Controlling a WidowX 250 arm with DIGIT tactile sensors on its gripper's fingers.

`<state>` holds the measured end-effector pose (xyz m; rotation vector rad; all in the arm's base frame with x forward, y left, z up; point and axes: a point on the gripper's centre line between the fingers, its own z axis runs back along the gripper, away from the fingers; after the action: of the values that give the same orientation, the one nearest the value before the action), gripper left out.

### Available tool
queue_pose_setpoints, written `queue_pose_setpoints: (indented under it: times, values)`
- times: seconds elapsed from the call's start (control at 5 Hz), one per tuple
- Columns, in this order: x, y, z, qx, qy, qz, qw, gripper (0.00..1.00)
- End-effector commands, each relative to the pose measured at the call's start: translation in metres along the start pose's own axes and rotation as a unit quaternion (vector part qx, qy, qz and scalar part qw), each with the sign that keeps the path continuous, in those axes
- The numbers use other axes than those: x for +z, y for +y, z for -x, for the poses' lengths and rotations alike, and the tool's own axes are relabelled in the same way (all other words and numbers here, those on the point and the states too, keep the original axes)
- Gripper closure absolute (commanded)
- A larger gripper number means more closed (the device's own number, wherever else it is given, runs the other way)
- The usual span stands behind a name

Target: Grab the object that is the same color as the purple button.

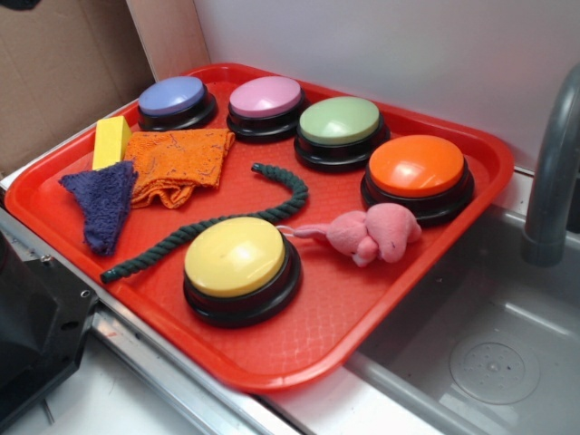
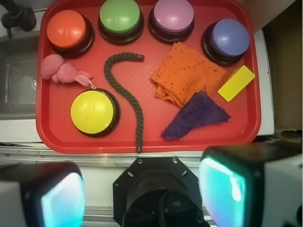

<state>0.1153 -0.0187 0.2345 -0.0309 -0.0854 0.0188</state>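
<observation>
Wrist view: end effector (image 2: pixel 142 189) wide open, empty; small dark purple knitted cloth (image 2: pixel 196 116), touching orange knitted cloth (image 2: pixel 187 73), looks soft, light; pinch its bunched middle.

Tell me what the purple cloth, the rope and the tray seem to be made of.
Purple cloth: knitted yarn, matte, visible loose stitches. Rope: twisted dark green cord, probably cotton or synthetic, strands showing. Tray: glossy red plastic, by its shine and moulded grid texture.

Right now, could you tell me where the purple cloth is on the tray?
In the exterior view the purple cloth lies at the left end of the red tray, its edge touching the orange cloth, just in front of the yellow block.
</observation>
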Motion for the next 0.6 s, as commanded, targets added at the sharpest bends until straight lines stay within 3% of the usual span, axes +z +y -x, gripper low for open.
queue_pose_setpoints:
  times: [0.0,0.4]
  values:
    - [0.0,0.0,0.0,0.0,0.0,0.0,1.0,0.0]
    - [-0.044,0.029,-0.014,0.109,0.003,0.011,0.994,0.0]
